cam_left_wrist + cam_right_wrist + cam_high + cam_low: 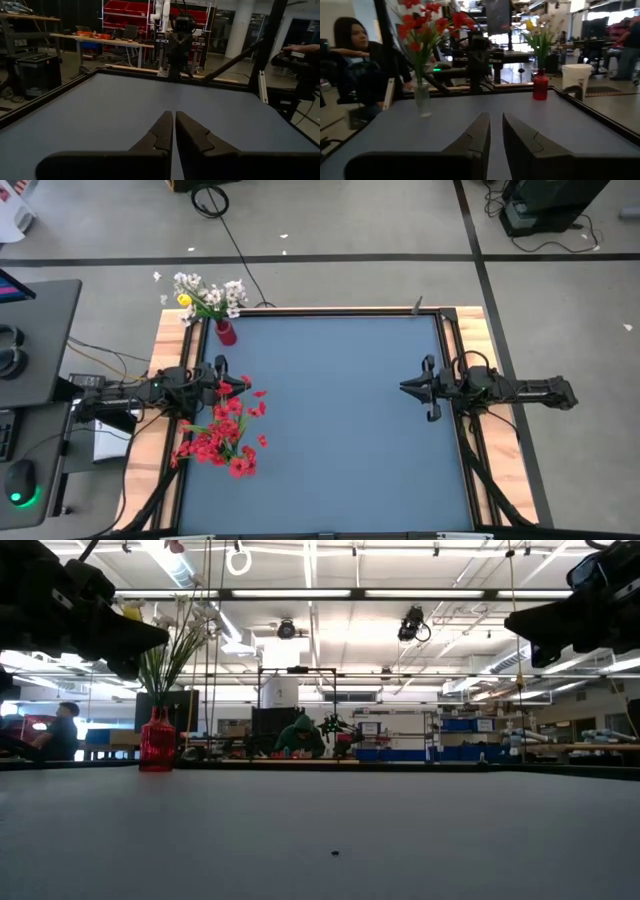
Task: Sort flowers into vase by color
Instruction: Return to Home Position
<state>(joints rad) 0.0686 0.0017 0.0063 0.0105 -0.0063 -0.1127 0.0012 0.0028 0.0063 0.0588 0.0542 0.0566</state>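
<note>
Black fingers of the right gripper sit close together, clenched on nothing, over the blue counter. The left gripper, across from it, is likewise clenched and empty. Past them, red flowers stand bunched in a clear vase near the left arm. Farther off, white and yellow flowers fill a red vase at the counter's corner. No sprig lies loose. The sprigs look light, with thin wiry stems and soft blossoms, so a mid-stem hold suits best. The top-heavy clear vase may tip easily.
</note>
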